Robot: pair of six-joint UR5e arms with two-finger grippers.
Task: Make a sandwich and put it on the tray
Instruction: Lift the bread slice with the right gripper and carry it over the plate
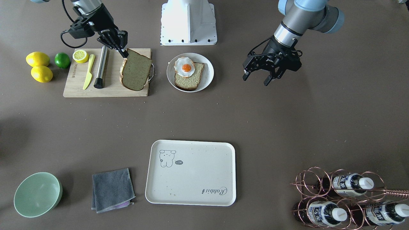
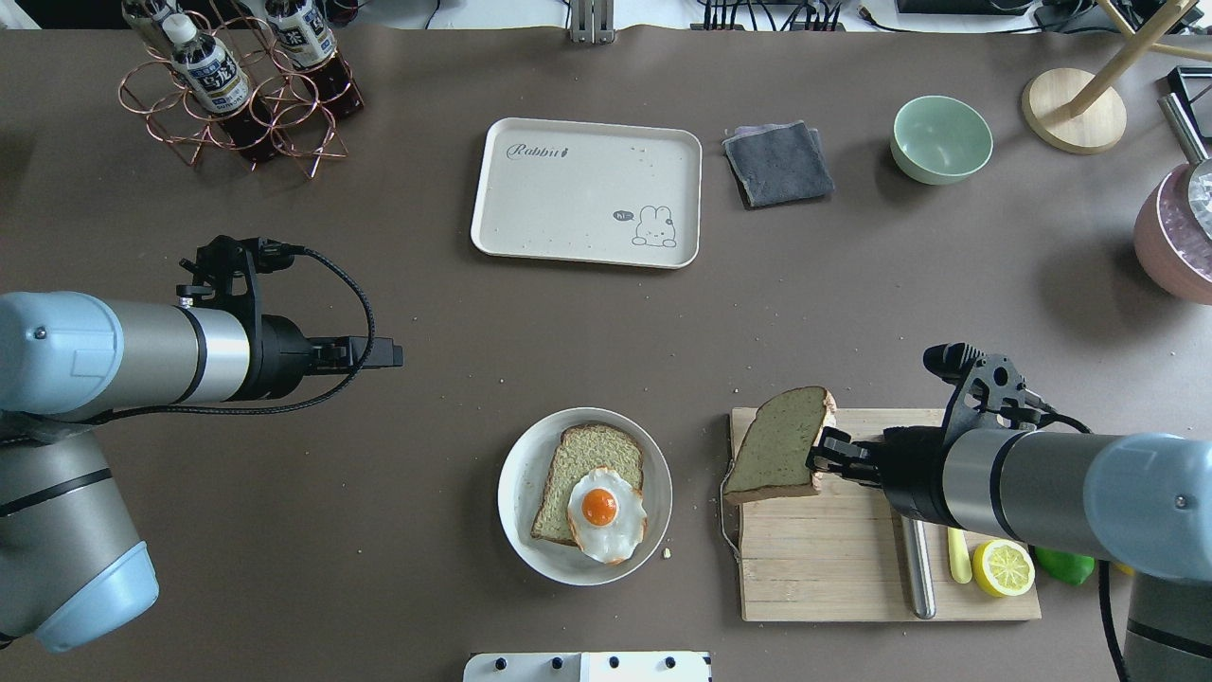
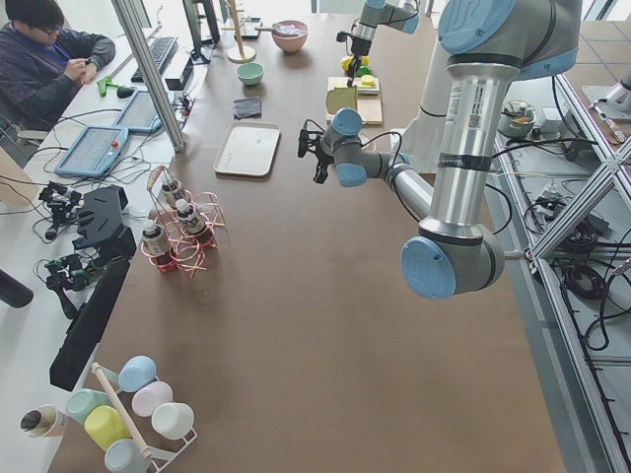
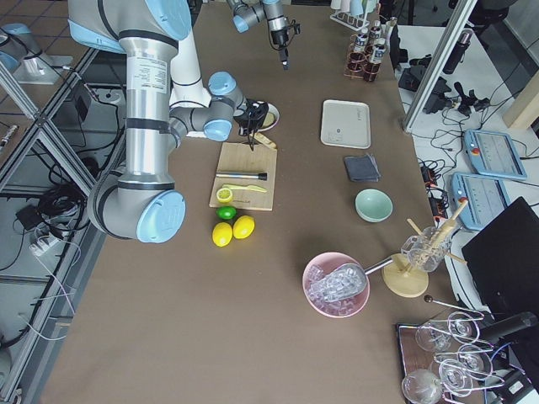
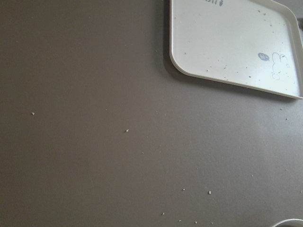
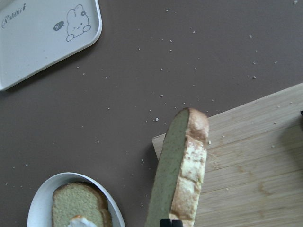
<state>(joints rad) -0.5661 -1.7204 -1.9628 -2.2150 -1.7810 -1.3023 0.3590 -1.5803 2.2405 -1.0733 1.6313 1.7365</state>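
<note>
Greenish-tan bread slice (image 1: 136,70) with a pale tan crust is pinched at one edge by the right hand (image 1: 123,51), whose fingers are clamped on it. The slice hangs tilted over the end of the rectangular wooden cutting board (image 1: 108,88) nearest the round white plate (image 1: 208,80); whether its lower edge touches the board cannot be told. On that plate lies a second bread slice (image 1: 188,82) with a white fried egg (image 1: 184,66), orange-yolked, on top. The left hand (image 1: 256,80) hovers over the brown surface (image 1: 287,127) beside the plate, fingers spread apart. The cream-white rounded rectangular plastic tray (image 1: 191,182) lies well apart from plate and board, across the surface from the robot.
</note>
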